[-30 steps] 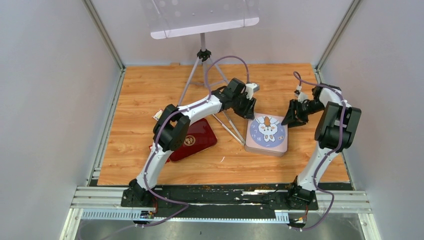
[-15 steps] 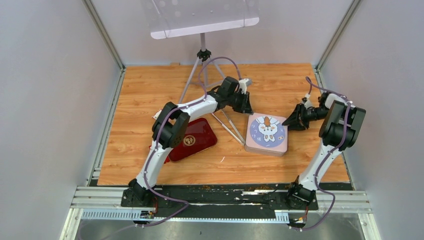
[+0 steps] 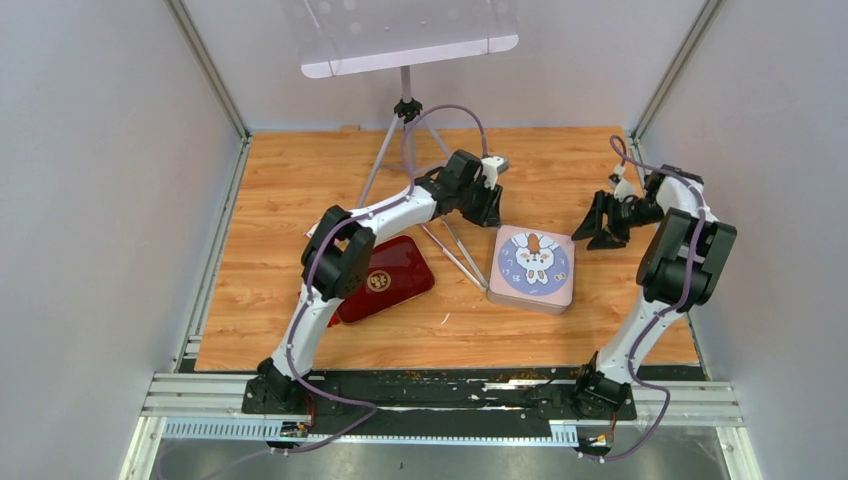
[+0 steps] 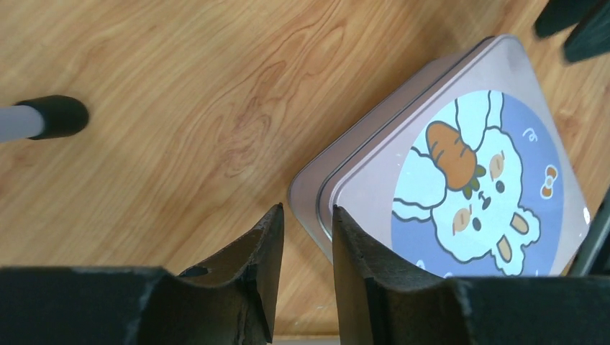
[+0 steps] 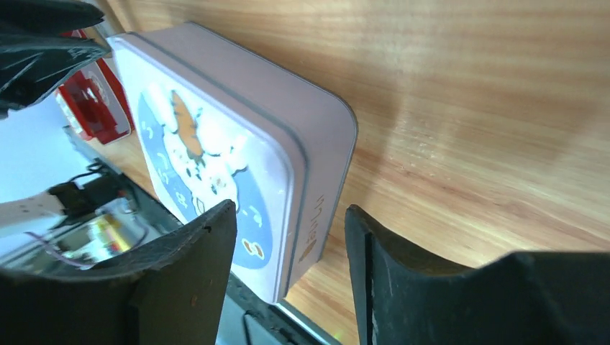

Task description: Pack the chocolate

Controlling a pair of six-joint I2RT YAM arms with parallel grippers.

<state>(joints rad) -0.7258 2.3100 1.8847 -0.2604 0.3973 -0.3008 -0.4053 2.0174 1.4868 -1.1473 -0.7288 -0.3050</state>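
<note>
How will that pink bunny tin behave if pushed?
The pink tin looks like rigid metal, so it likely won't flex. Low and flat on the smooth wooden table, it should slide rather than tip. Its glossy rounded corners may slip from a tool.

The square tin is pale pink, printed on top with a blue circle, a white rabbit and an orange carrot. The case is dark red with a gold emblem. The table shows orange-brown wood grain.

No text is legible: the gold lettering on the pink tin's side wall, lower centre of the right wrist view, is too blurred.
</note>
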